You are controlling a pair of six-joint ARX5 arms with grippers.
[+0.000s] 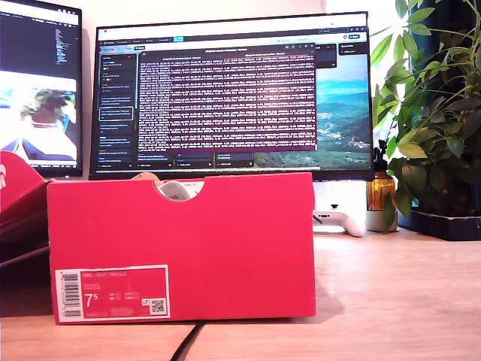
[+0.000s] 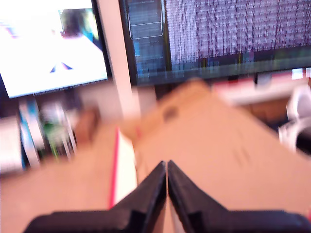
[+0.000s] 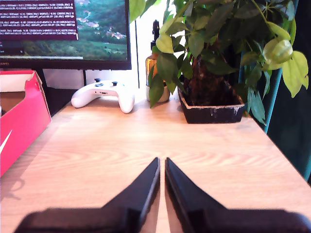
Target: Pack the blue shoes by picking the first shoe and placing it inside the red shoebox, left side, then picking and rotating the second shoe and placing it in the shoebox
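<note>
My first gripper (image 2: pixel 166 167) is showing its black jaws pressed together with nothing between them, and it is looking along a blurred tan cardboard surface with a thin red-and-white edge beside it, too smeared to name with any confidence. My second gripper (image 3: pixel 162 165) is sitting with its jaws clenched as well, only a hairline between the tips and nothing in them, and it is hovering over the bare pale wooden bench (image 3: pixel 146 145). Beyond it a white game controller (image 3: pixel 104 93) is lying on the bench near a leafy potted plant in a black tray (image 3: pixel 211 109), with the big dark monitor (image 1: pixel 233 98) glowing behind. The large bright red cardboard shoebox (image 1: pixel 225 248) is standing on the bench in the exterior view's left and middle, label facing the camera, and my second wrist view is catching one red wall of it (image 3: pixel 24 126) off to the side. Of the blue shoes, I am seeing only a pale rounded scrap (image 1: pixel 175 189) peeking through the half-round notch, so I cannot say how many are packed or how they lie. Such a sneaker is likely handling light, soft in the upper and stiff at the sole; I would be taking it across the heel collar or side wall.
</note>
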